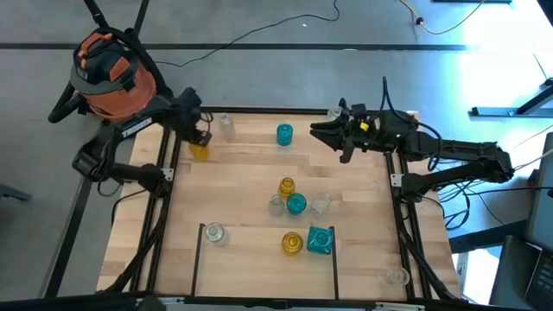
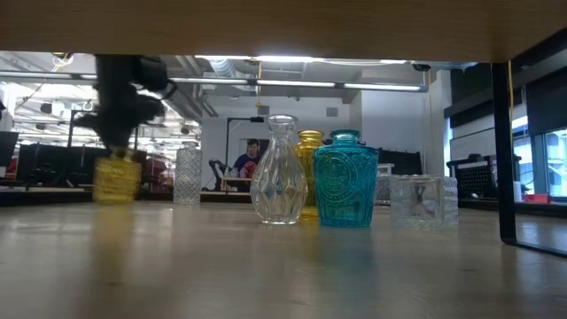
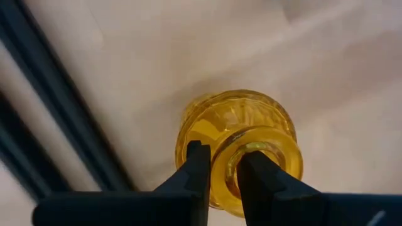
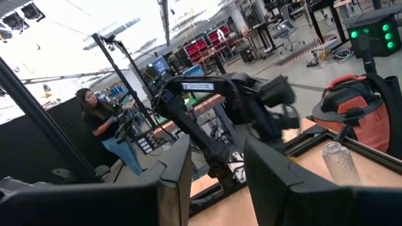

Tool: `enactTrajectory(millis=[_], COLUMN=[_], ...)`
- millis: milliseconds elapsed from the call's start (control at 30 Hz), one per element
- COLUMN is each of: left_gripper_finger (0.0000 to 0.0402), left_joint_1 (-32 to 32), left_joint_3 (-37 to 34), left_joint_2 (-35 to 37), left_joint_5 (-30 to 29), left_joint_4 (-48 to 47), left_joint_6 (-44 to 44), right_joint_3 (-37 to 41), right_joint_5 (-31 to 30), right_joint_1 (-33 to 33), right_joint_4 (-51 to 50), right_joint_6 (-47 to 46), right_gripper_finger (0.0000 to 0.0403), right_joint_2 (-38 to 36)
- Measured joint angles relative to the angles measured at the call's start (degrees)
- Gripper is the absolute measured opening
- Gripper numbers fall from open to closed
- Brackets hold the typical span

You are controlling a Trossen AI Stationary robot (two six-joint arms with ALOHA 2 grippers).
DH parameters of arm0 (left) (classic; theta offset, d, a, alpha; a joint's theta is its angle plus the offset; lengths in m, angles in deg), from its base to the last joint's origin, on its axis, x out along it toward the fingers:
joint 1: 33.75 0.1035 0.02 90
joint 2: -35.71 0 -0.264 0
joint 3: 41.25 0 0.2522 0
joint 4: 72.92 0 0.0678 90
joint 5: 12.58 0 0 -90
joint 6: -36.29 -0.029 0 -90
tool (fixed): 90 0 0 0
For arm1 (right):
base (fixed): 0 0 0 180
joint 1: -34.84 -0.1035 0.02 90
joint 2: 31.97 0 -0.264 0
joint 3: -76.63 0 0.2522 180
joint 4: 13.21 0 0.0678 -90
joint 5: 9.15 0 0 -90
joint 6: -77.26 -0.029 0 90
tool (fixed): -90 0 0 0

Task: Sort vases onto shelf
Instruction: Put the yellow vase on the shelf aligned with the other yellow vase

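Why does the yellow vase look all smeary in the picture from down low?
In the low view the yellow vase and left end effector blur, likely moving; the middle vases look sharp. The left wrist view shows it sharper; the high view glares bright on the right.

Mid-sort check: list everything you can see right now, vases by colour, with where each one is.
amber vases: three; one at the shelf's left edge in the left gripper, one mid-shelf, one in the lower middle section.
teal vases: three; top middle, mid-shelf cluster, square one beside the lower amber.
clear vases: at least five; top left, two in the cluster, lower left, lower right corner.
shelf: one, pale wood, inside the black frame.
shop vacuum: one, orange, on the floor at top left.
people: two, in the room behind.
left gripper: pinching the amber vase's rim.
right gripper: open, empty, at the top right.
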Motion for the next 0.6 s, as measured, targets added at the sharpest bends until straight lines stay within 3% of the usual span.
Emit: enactTrajectory(millis=[167, 333, 467, 600], left_gripper_finger=[0.0046, 0.0046, 0.0046, 0.0046], left_joint_1=[-3.6, -11.1, -19.7, -29.2], left_joint_3=[5.8, 17.8, 29.0, 38.4], left_joint_2=[9.8, 17.4, 18.1, 17.2], left_joint_5=[1.0, 7.0, 9.5, 6.7], left_joint_4=[-11.5, -16.6, -18.6, -13.4], left_joint_6=[-1.3, 3.1, 11.9, 21.3], right_joint_3=[0.0, 0.0, 0.0, 0.0], right_joint_5=[0.0, -2.1, -2.4, -2.5], right_joint_1=[0.0, 0.1, 0.1, 0.1], right_joint_4=[-0.7, -1.1, -1.1, -1.2], right_joint_6=[0.0, 0.7, 0.7, 0.7], right_gripper_finger=[0.0111, 0.0111, 0.0111, 0.0111], right_joint_2=[0.0, 0.3, 0.9, 0.9])
